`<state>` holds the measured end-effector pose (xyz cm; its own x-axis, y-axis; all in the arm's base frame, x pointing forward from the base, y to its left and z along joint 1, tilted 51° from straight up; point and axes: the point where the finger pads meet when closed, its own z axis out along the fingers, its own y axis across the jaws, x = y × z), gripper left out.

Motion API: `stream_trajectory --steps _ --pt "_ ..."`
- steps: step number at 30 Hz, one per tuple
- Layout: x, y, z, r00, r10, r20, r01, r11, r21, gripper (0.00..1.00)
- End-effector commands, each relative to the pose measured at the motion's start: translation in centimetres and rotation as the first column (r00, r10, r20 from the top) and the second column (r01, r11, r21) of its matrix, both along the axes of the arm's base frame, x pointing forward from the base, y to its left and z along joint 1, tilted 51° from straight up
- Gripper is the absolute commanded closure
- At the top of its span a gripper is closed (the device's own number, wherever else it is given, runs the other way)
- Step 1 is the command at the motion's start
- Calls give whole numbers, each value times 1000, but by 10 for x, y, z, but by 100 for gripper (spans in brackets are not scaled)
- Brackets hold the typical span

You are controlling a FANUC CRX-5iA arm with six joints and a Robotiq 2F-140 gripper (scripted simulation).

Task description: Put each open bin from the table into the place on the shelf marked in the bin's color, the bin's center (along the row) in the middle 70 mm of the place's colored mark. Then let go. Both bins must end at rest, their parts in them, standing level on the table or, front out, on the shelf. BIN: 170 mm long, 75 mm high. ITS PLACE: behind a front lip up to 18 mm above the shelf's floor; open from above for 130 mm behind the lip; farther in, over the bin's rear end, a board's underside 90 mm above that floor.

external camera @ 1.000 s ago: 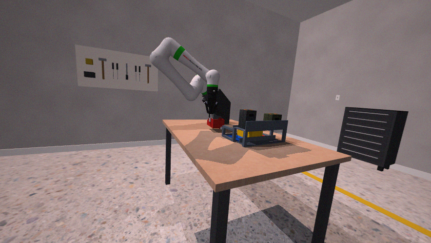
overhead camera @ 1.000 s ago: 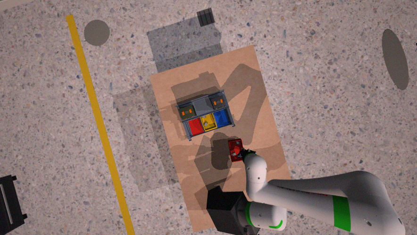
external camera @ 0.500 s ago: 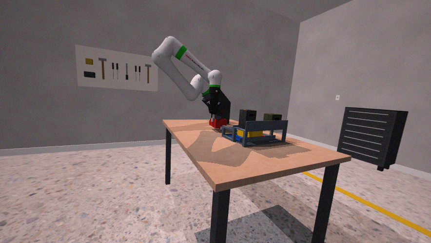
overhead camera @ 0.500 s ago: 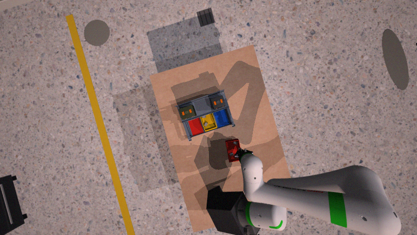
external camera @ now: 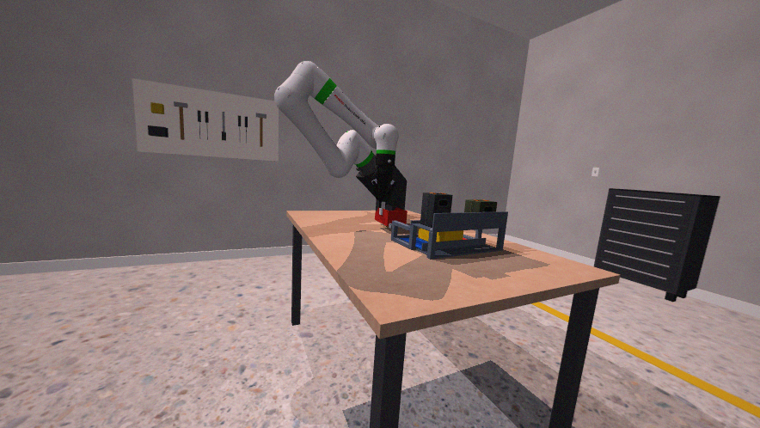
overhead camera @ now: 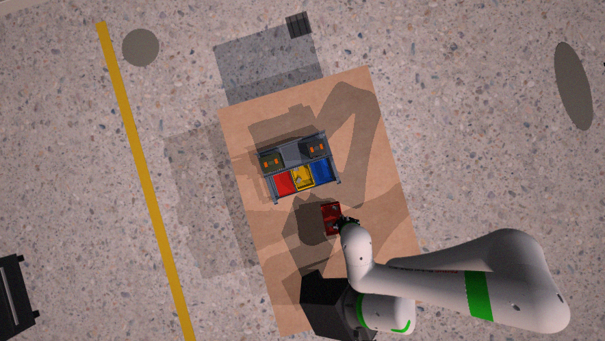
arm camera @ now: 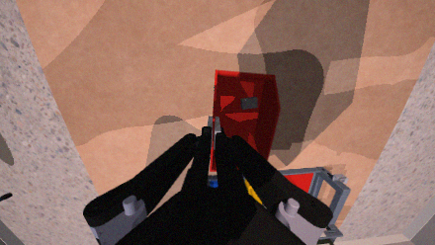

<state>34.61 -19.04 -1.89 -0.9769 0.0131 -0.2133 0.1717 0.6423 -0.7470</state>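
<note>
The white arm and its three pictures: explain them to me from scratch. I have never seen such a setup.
The white arm is a robot bolted at one end of a wooden table. One picture looks straight down from above, one is taken from across the room, and one comes from a camera on the arm's wrist, looking past its black claw. On the table stands a small grey shelf with red, yellow and blue places. A yellow bin sits in the middle one. The claw is pinched shut on the thin side wall of a red bin in front of the shelf.
</note>
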Motion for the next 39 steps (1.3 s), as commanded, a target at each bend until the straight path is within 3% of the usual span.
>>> stream_trajectory --steps 1,39 --pt "4 6 -7 1000 3 -4 -3 1000 -1 100" --pt "44 81 -93 997 47 -58 -48 999 -9 100"
